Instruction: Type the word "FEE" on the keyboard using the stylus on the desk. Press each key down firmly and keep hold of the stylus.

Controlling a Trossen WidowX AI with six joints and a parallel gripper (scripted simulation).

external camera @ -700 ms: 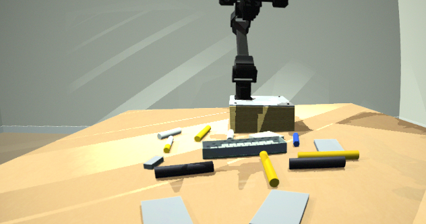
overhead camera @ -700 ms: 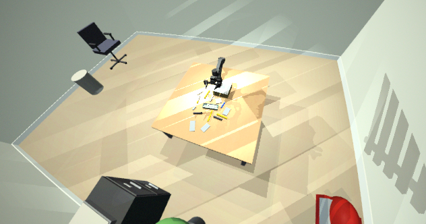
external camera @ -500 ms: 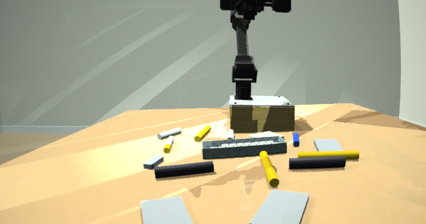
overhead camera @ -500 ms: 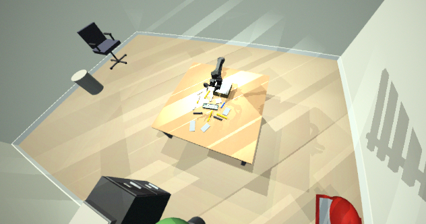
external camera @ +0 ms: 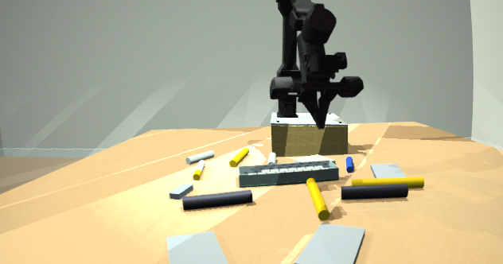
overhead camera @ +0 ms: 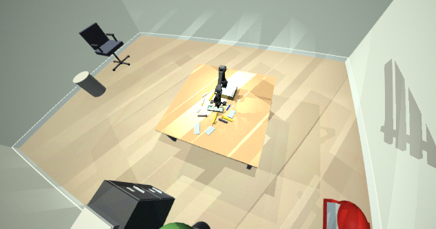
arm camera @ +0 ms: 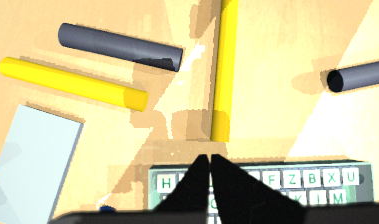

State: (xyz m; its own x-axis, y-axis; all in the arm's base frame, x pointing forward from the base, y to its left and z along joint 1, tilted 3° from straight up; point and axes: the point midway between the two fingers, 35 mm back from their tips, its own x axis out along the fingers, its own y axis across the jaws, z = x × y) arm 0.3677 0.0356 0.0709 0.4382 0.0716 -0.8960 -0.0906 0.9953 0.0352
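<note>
My gripper (overhead camera: pixel 218 105) (external camera: pixel 321 127) (arm camera: pixel 208 162) is shut with its fingertips together and nothing between them. It points down above the keyboard (overhead camera: pixel 215 109) (external camera: pixel 278 177) (arm camera: pixel 312 178). In the wrist view the keys H, F, Z, B, X and U show in the row near the fingertips; the fingers hide others, and I cannot make out E. Several rods lie on the desk, and I cannot tell which is the stylus. A yellow rod (external camera: pixel 318 199) (arm camera: pixel 223 75) lies just beyond the keyboard, and a short blue rod (overhead camera: pixel 228 107) (external camera: pixel 349 164) lies beside one end of it.
Another yellow rod (external camera: pixel 414 182) (arm camera: pixel 70 82) and a dark rod (external camera: pixel 374 192) (arm camera: pixel 120 46) lie side by side. A second dark rod (external camera: pixel 217 199) (arm camera: pixel 365 75) lies opposite. A white rod (external camera: pixel 200 157) and another yellow rod (external camera: pixel 239 157) lie farther back. Flat pale plates (external camera: pixel 332 243) (arm camera: pixel 35 160) lie around.
</note>
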